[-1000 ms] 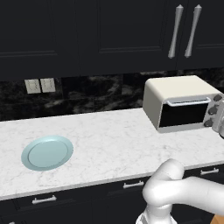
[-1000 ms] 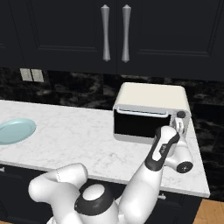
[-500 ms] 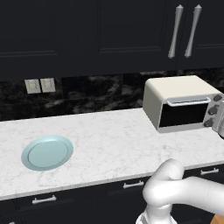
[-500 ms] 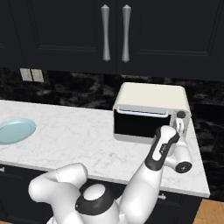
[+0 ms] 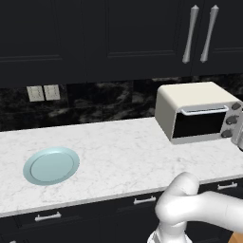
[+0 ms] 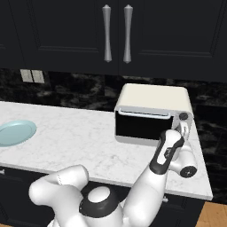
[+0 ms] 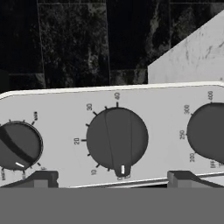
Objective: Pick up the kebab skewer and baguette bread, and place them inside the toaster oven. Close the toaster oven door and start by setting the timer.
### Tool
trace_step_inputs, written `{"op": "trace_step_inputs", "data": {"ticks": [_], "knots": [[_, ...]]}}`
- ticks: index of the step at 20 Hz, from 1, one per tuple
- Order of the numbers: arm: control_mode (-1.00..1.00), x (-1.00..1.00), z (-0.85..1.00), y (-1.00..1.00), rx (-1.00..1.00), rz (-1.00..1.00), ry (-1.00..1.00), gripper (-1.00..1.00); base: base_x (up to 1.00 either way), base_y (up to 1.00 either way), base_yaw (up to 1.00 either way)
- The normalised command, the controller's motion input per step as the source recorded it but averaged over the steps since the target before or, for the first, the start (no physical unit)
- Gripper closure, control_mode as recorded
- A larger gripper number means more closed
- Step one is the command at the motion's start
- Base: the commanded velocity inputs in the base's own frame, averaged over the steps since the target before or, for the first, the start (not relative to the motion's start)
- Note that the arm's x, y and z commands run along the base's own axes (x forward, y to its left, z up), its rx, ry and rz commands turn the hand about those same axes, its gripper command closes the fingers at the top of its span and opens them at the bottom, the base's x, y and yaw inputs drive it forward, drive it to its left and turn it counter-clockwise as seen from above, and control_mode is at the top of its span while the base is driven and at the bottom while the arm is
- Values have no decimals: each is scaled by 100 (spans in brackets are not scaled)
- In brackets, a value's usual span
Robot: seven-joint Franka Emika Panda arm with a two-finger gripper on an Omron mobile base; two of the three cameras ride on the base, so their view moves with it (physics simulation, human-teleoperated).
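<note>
- Only the arm has shifted slightly since a second ago: oven and plate sit where they were, and the end effector holds the same spread.
- Right at the oven's knob panel, the end effector (image 7: 112, 178) stands wide, nothing between its tips; the two dark fingertips (image 7: 41, 178) rise either side of the middle knob (image 7: 117, 139).
- That middle knob carries a ring of numbers around it, and its white marker points toward the bottom of the hand view.
- One knob (image 7: 18, 145) sits to one side of it, another knob (image 7: 209, 131) to the other, all three on the pale panel.
- From the right base view, the white arm (image 6: 165, 153) reaches up to the right end of the toaster oven (image 6: 153, 99).
- On the worktop (image 5: 123, 152) against the dark backsplash, the toaster oven is a cream box near the right end.
- Its toaster oven door (image 5: 198, 124) is shut, dark glass under the silver bar handle.
- Over on the left the light blue plate (image 5: 51, 165) lies well apart from the oven.
- Dark cabinets with silver handles (image 6: 116, 33) hang above.
</note>
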Motion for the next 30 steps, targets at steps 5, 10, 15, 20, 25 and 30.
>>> {"op": "trace_step_inputs", "data": {"ticks": [5, 10, 15, 20, 25, 30], "knots": [[-100, 7, -19, 6, 0, 0, 0, -100, 0, 0, 0], [-100, 45, -2, -5, 0, 0, 0, -100, 0, 0, 0], [-100, 26, 0, -9, 0, 0, 0, -100, 0, 0, 0], [-100, 1, -5, -1, 0, 0, 0, -100, 0, 0, 0], [-100, 0, 0, 0, 0, 0, 0, -100, 0, 0, 0], [-100, 0, 0, 0, 0, 0, 0, -100, 0, 0, 0]]}}
